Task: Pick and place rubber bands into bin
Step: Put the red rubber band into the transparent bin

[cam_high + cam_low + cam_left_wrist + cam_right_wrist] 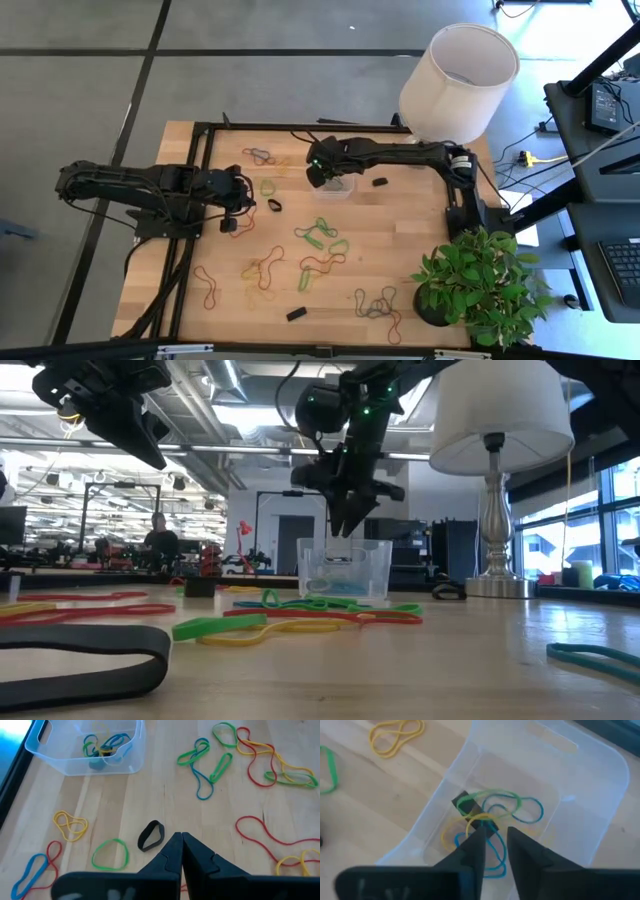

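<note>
Workshop floor, wooden table [400, 250], white lamp [458, 80] at the high view's upper right. The right gripper [495, 840] hangs directly over the bin [332, 187] at centre frame, its jaws a little apart and holding nothing; a black band sits just below the tips among green, blue and yellow bands [495, 815] lying in the bin. The release appears made: the sound move is to lift straight up, clear of the walls, so nothing snags or tips. The left gripper [181, 845], at the high view's centre left, is closed and empty, just beside a black band [150, 835] on the table. Many bands [320, 235] lie loose below the bin. No labels or writing can be read.
</note>
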You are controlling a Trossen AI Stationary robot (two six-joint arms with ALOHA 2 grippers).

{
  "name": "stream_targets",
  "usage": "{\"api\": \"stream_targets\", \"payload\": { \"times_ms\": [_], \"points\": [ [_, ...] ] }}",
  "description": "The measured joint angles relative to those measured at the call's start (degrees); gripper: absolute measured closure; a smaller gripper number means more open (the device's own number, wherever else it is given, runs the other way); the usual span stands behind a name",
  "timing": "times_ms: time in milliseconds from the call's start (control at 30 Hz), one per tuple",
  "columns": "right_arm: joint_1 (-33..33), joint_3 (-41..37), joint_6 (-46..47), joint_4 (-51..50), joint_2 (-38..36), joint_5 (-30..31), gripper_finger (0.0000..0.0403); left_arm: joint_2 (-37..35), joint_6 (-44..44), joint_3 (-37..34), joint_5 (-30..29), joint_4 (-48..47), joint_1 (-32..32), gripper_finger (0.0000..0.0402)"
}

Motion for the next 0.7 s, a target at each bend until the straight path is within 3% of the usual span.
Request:
{"api": "stream_targets", "payload": {
  "times_ms": [200, 367, 567, 700],
  "points": [
    [0.46, 1.51, -0.97, -4.66, -2.12, -0.38, 0.0264, 0.0, 4.81, 0.23, 0.01, 0.42, -0.08, 0.04],
    [4.0, 0.63, -9.02, -6.3, -6.4, -1.16, 0.0269, 2.23, 4.81, 3.86, -0.72, -2.32, -2.24, 0.04],
    [8.26, -8.49, -8.77, -5.38, -15.2, -0.74, 0.0303, 9.68, -0.05, 11.85, -3.44, -13.32, -7.52, 0.04],
    [12.62, -18.1, -5.94, -3.79, -23.97, -1.37, 0.0316, 15.43, -4.53, 17.27, -2.07, -26.35, -12.45, 0.04]
  ]
}}
